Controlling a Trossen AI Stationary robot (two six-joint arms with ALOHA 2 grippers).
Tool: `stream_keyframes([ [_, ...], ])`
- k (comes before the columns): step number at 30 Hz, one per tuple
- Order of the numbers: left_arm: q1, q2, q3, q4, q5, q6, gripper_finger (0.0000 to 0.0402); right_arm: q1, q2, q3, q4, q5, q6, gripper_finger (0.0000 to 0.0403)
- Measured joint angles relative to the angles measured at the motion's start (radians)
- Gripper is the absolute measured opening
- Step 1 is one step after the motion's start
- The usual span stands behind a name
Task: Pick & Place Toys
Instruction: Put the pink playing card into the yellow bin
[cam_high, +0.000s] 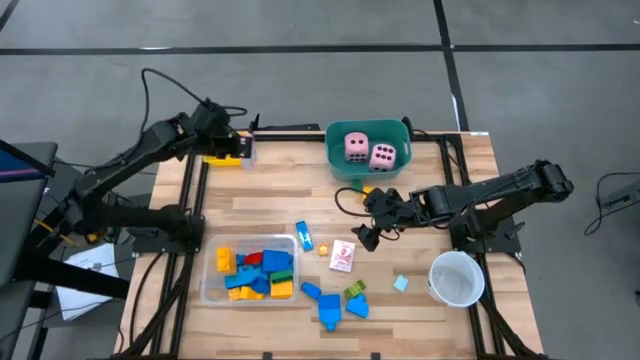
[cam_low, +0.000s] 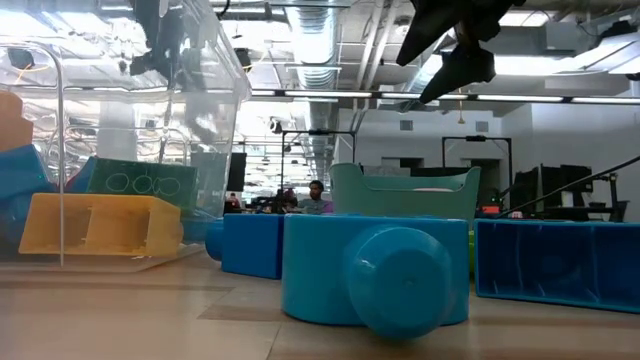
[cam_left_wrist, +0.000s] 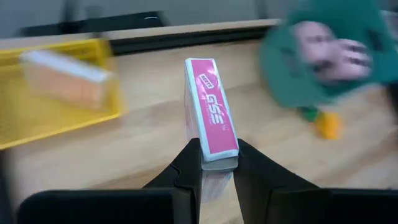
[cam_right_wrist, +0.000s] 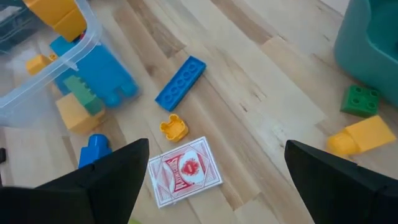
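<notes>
We see a pink-white card pack (cam_left_wrist: 211, 116) pinched narrow in the left gripper (cam_left_wrist: 213, 163) near the table's (cam_high: 290, 175) far-left corner; right gripper (cam_right_wrist: 214, 180) wide, empty.

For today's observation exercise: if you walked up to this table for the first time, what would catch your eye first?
Probably the two pink dice in the teal tub at the table's far edge. Next, the clear tray heaped with blue, yellow and red blocks near the front. Then the left gripper, its jaws shut on a pink card pack by the yellow tray, while the right gripper hangs open above a red-backed card deck.
</notes>
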Motion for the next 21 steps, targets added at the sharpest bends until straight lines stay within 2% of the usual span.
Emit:
stream_keyframes([
  [5,0.063,0.000,-0.002,-0.056,-0.198,-0.059,0.0056,0.012,0.000,0.000,-0.014,0.012,0.032,0.0366],
  [9,0.060,0.000,-0.049,-0.042,-0.271,-0.132,0.0056,0.014,0.000,0.000,-0.015,0.014,0.048,0.0366],
  [12,0.035,-0.004,-0.107,-0.036,-0.372,-0.259,0.0056,0.014,0.000,0.000,-0.022,0.021,0.050,0.0366],
  [17,-0.057,-0.033,-0.210,0.020,-0.596,-0.500,0.0056,0.014,0.001,0.000,-0.024,0.035,0.055,0.0366],
  [21,-0.096,-0.040,-0.265,0.019,-0.709,-0.665,0.0056,0.014,0.001,0.000,-0.024,0.035,0.060,0.0366],
])
